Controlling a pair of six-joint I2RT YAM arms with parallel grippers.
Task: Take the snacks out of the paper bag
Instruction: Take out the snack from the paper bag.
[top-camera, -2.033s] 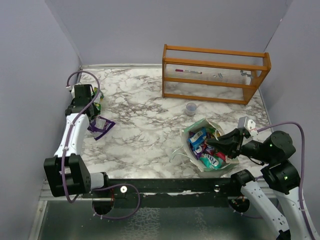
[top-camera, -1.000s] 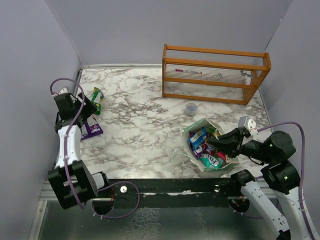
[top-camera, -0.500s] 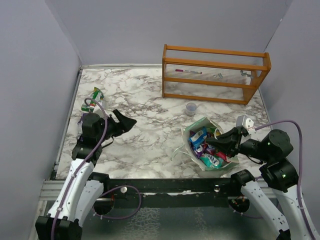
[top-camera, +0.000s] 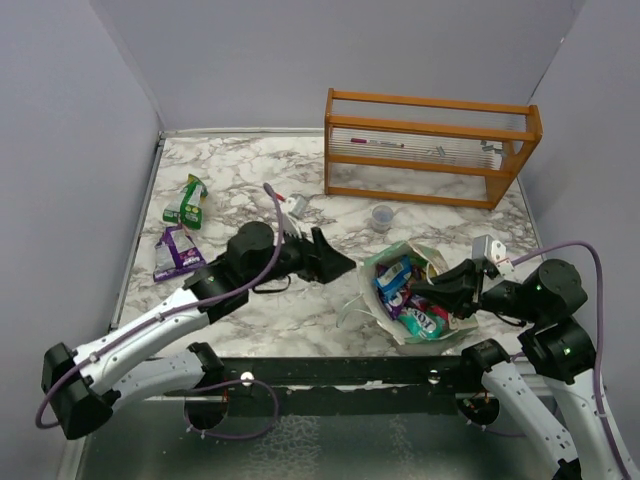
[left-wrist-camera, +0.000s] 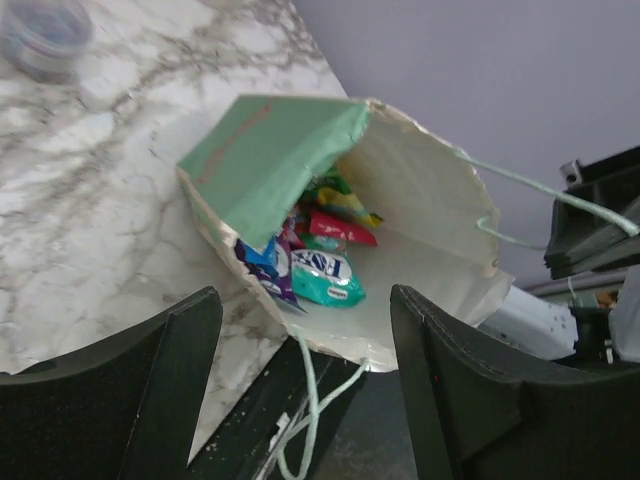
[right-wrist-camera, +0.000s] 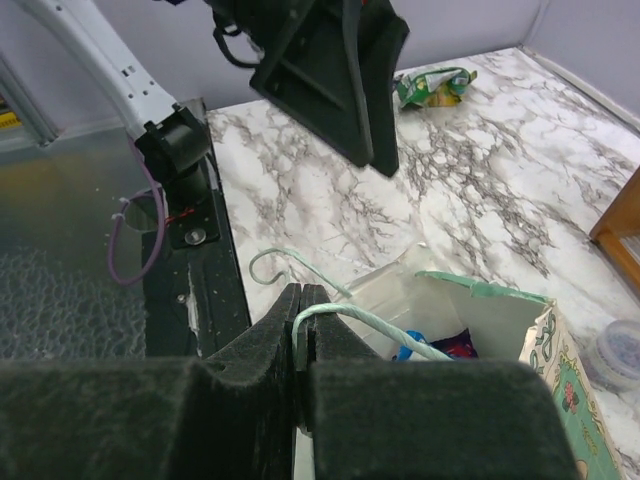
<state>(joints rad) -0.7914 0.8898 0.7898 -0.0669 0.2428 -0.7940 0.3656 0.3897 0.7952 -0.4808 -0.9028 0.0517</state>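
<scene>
Left wrist: left gripper spread; right gripper pinches paper bag; snacks' print partly legible.

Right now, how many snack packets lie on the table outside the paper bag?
2: a green packet at the far left of the table, and a purple packet just nearer beside it. The left arm may hide others.

Orange wooden rack stands just behind small clear cup on marble table
</scene>
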